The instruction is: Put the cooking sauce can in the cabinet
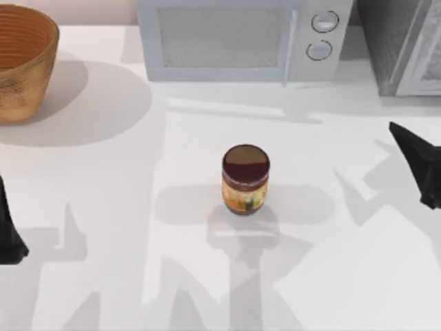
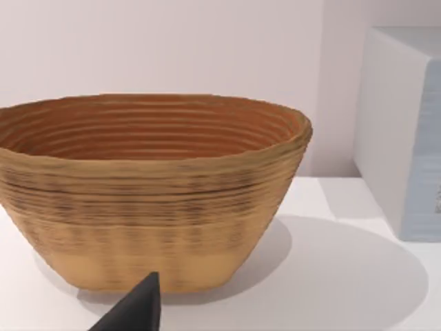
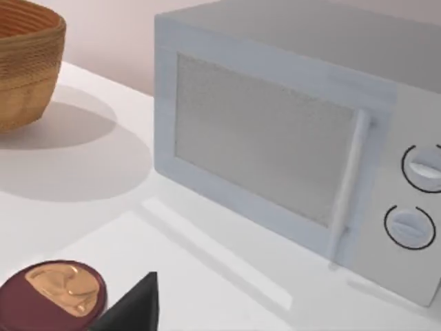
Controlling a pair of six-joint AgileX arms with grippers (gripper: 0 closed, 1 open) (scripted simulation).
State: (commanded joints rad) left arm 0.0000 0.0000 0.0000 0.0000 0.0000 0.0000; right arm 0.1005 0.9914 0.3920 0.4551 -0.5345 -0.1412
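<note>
The cooking sauce can [image 1: 245, 179] stands upright in the middle of the table, with a dark maroon top and a yellow-orange label. Its top [image 3: 58, 296] also appears in the right wrist view, close to my right gripper's dark tip [image 3: 134, 309]. The cabinet [image 1: 403, 41], a grey speckled box with a pale framed door, sits at the back right corner. My right gripper [image 1: 415, 164] hovers at the right edge, well apart from the can. My left gripper [image 1: 8, 231] rests at the left edge, far from the can.
A light-grey microwave [image 1: 241, 38] with two round dials stands at the back centre, left of the cabinet. A woven basket [image 1: 24, 58] occupies the back left corner and looms close in the left wrist view [image 2: 151, 200]. Bare white table surrounds the can.
</note>
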